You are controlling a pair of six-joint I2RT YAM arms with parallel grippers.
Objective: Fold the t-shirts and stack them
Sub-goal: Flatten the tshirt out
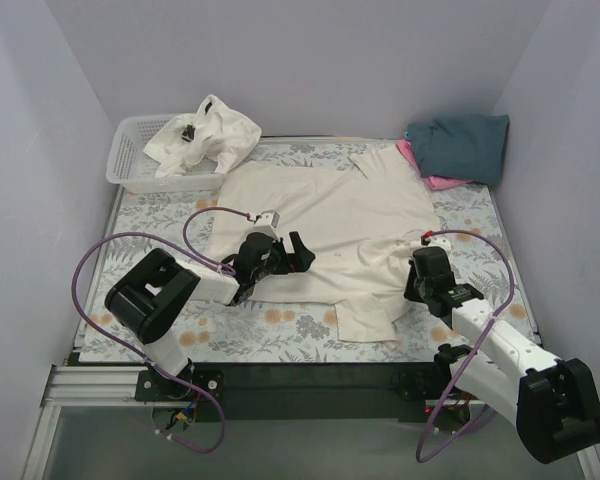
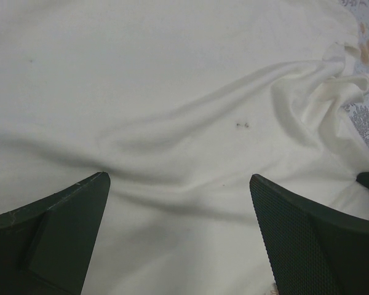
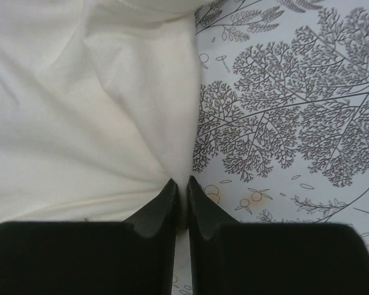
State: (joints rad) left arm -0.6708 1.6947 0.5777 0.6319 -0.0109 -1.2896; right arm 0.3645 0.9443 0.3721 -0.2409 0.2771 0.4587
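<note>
A cream t-shirt [image 1: 320,225] lies spread on the flowered table, partly folded at its right side. My left gripper [image 1: 285,255] is open just above its lower left part; in the left wrist view [image 2: 178,184] the cloth fills the space between the wide-apart fingers. My right gripper [image 1: 417,272] is shut on the shirt's right edge; the right wrist view [image 3: 180,184] shows the cloth [image 3: 86,104] pinched between the closed fingertips. A dark teal shirt [image 1: 460,145] lies folded on a pink shirt [image 1: 435,180] at the back right. A white shirt [image 1: 205,135] is bunched in the basket.
A white lattice basket [image 1: 130,160] stands at the back left. The table cover [image 1: 280,330] has a flower print. Grey walls close in the left, back and right sides. Purple cables loop beside both arms.
</note>
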